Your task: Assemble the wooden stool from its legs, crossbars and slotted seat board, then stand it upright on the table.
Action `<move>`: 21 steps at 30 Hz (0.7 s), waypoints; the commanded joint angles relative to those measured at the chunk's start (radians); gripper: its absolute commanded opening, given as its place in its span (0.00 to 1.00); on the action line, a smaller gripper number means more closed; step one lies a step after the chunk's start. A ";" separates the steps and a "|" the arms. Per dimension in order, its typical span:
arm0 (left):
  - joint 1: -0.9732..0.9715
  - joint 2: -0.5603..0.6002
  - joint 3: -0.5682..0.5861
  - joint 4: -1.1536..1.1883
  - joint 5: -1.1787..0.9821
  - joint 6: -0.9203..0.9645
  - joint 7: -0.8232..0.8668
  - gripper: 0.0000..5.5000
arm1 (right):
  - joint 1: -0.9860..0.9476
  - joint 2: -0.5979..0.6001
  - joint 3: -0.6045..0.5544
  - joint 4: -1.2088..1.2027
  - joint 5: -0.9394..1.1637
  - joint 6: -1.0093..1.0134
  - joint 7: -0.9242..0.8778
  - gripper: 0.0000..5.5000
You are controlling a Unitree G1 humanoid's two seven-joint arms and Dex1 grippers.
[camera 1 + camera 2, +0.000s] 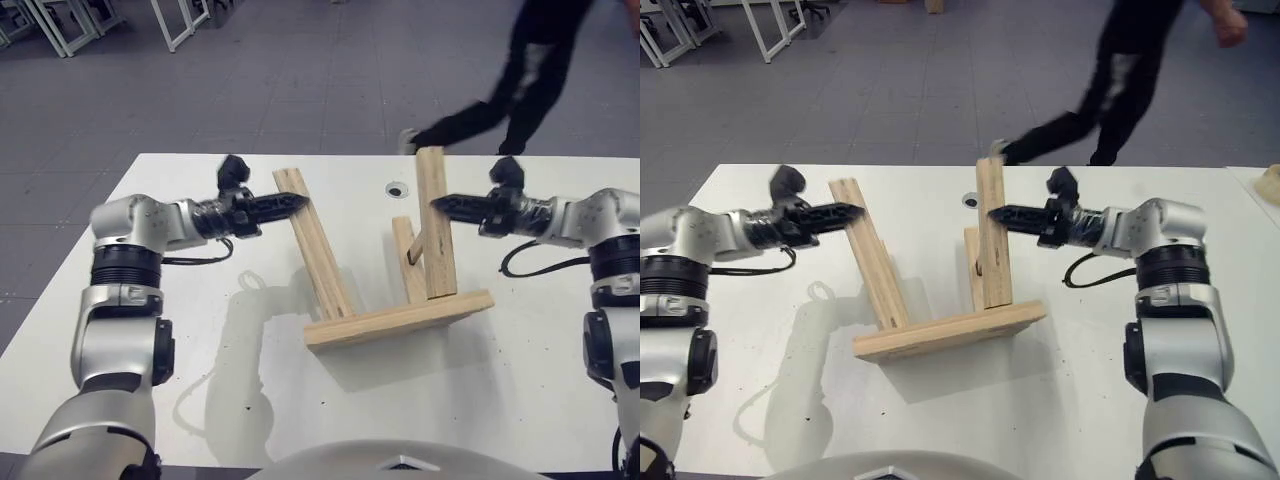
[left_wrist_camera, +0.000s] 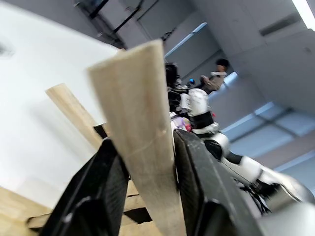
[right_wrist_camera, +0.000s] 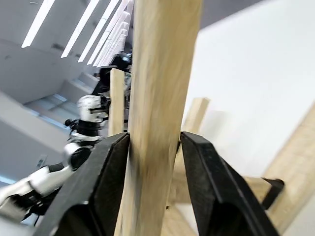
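Observation:
The wooden stool lies on its side on the white table, its seat board (image 1: 400, 318) on edge and its legs pointing away from me. My left gripper (image 1: 298, 203) is shut on the far end of the left leg (image 1: 318, 255), which leans left. My right gripper (image 1: 438, 203) is shut on the far part of the long right leg (image 1: 437, 235). A shorter wooden piece (image 1: 408, 262) is just beside that leg. In the left wrist view both fingers (image 2: 106, 182) press the leg (image 2: 142, 128). The right wrist view has its fingers (image 3: 204, 172) clamping its leg (image 3: 160, 98).
A round cable hole (image 1: 398, 188) sits in the table (image 1: 180, 340) behind the stool. A beige object (image 1: 1270, 185) lies at the table's far right edge. Bare table surface stretches in front of the seat board and to the left.

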 commanded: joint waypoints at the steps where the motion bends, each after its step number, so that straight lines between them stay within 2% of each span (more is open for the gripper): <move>1: -0.054 0.006 -0.003 0.120 0.063 0.025 0.036 0.35 | -0.075 0.010 -0.043 0.126 -0.033 0.022 -0.002 0.51; 5: -0.090 0.042 0.078 0.198 0.058 0.042 0.058 0.35 | -0.063 -0.022 -0.045 0.140 -0.071 -0.004 0.045 0.51; 11: -0.098 0.057 0.113 0.209 0.062 0.075 0.064 0.35 | -0.031 -0.067 -0.032 0.110 -0.122 -0.028 0.098 0.51; 15: -0.095 0.084 0.155 0.220 0.059 0.064 0.066 0.46 | 0.038 -0.109 0.034 0.005 -0.155 -0.050 0.177 0.52; 16: -0.098 0.098 0.171 0.230 0.059 0.055 0.068 0.50 | 0.053 -0.118 0.030 -0.009 -0.162 -0.072 0.178 0.52; 21: -0.065 0.212 0.275 0.224 0.062 -0.034 0.084 0.50 | 0.161 -0.155 -0.018 -0.094 -0.258 -0.366 0.061 0.52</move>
